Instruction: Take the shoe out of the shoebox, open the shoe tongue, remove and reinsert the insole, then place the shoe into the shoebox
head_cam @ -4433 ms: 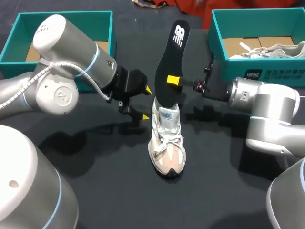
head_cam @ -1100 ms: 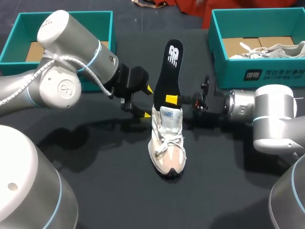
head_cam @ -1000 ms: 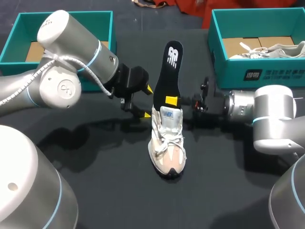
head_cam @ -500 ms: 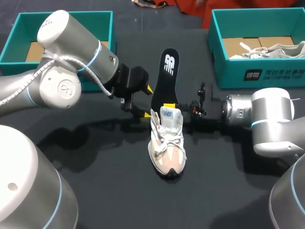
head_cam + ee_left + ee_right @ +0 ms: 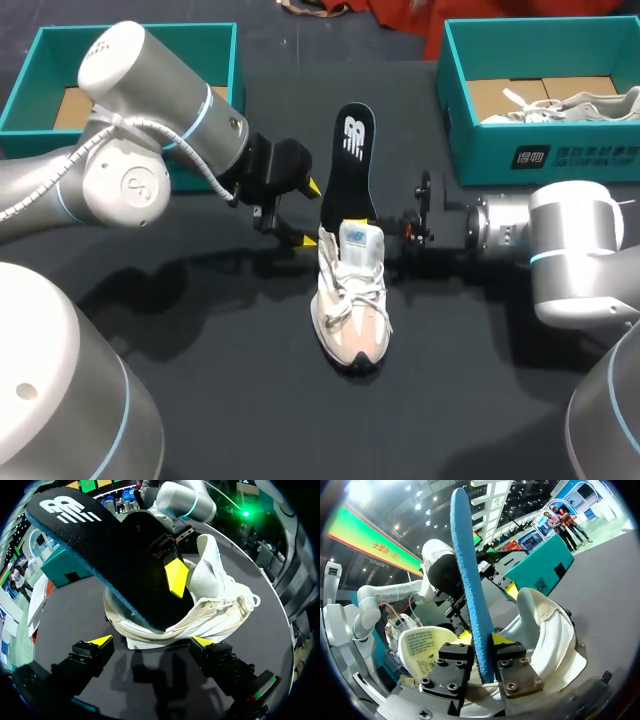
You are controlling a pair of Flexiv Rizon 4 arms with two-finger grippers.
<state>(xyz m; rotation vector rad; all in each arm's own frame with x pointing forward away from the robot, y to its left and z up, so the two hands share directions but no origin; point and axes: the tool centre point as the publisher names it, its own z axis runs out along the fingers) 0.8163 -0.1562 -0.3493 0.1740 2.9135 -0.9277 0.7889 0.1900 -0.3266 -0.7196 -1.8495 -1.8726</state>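
Plainly, 1 pale shoe (image 5: 350, 300) stood on the black table (image 5: 200, 380) near its middle, toe toward the near edge and heel toward the far edge. Its 1 black insole (image 5: 350, 160) rose steeply out of the heel opening, the lower end down inside the shoe and the upper end leaning toward the far edge. The right gripper (image 5: 482, 640) reached in from the right edge with its 2 yellow-tipped fingers loosened around the insole's lower part, 1 on each face. The left gripper (image 5: 310, 213) sat just beside the shoe's heel on the left, its 2 fingers spread wide apart and holding nothing; in the left wrist view the heel lay just ahead of the gap between them, and whether either tip touched it could not be told. There were 2 teal shoeboxes: 1 (image 5: 130, 35) at the far left corner and 1 (image 5: 540, 155) at the far right corner. A 2nd pale shoe (image 5: 580, 105) lay inside the right box.
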